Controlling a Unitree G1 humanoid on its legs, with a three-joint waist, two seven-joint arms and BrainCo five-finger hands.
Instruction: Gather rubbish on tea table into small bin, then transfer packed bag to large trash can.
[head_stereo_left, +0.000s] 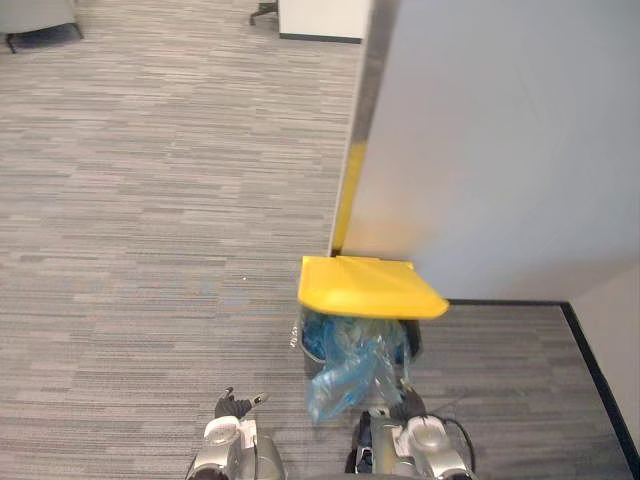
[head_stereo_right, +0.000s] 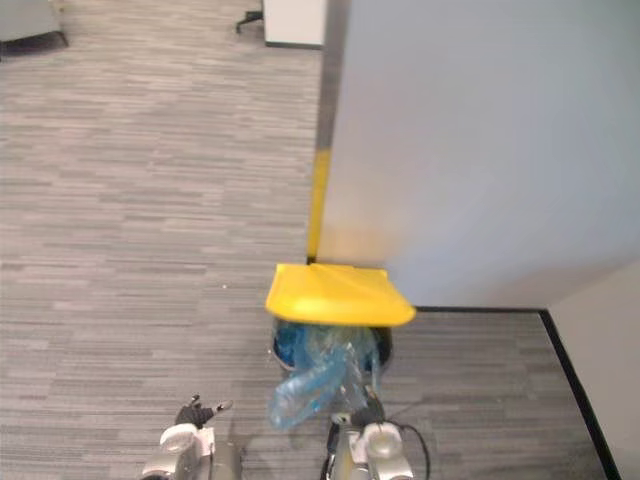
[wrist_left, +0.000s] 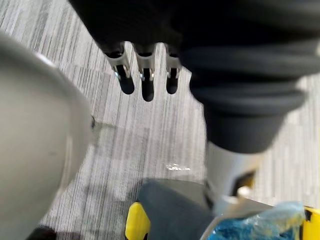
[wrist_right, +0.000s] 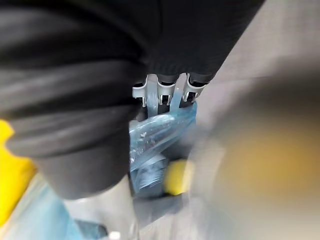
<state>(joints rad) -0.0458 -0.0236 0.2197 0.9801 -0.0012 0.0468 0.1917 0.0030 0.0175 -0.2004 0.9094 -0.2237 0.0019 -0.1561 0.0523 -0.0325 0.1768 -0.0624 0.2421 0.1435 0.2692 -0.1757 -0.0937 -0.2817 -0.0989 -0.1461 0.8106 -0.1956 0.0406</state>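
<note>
A pale grey partition wall (head_stereo_left: 500, 150) fills the right of the room, with striped grey carpet (head_stereo_left: 150, 200) spreading out to the left. At the foot of the wall's corner stands the large trash can with a flat yellow lid (head_stereo_left: 370, 288), and a blue liner (head_stereo_left: 320, 335) shows at its mouth under the lid's front edge.

The packed bag of translucent blue plastic (head_stereo_left: 345, 380) hangs right at the can's front, its top just below the lid and its lower end drooping towards the robot. From where I stand it does not look to be inside yet. The right hand (wrist_right: 165, 92) has its fingers spread wide by the bag's gathered plastic, low and close to the can. The left hand (head_stereo_left: 238, 405) hangs off to the side, well apart from the bag, with its fingers loose and holding nothing.

I'd say the delivery is nearly done, and the tricky part is the lid. The bag should go up and forward so its bulk pushes in under the yellow edge, not against the can's front. Most of the bag should end up past the rim, because the slack plastic could snag on the lid or slide back out onto the carpet.
</note>
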